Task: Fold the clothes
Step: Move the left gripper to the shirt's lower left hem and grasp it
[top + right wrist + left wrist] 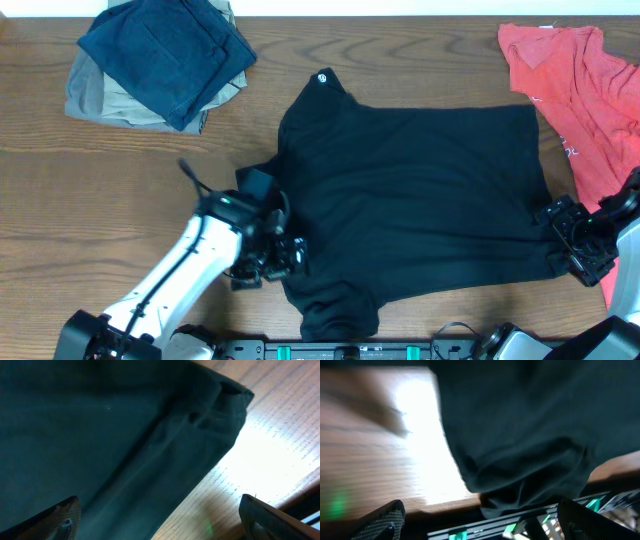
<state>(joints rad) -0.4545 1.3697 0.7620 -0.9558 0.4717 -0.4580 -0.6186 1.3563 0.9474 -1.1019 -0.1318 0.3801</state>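
A black T-shirt [410,190] lies spread flat in the middle of the wooden table, collar toward the left. My left gripper [272,255] is open at the shirt's front left edge, by the sleeve; in the left wrist view the black cloth [530,435] lies ahead of the open fingers [480,525], not between them. My right gripper [572,240] is open at the shirt's front right corner; the right wrist view shows the shirt's hem corner [215,415] and the open fingers [160,520] above cloth and wood.
A folded stack with dark blue trousers [165,55] on top of a grey garment [100,100] sits at the back left. A red shirt [580,90] lies crumpled at the back right. The table's front edge runs close to both grippers.
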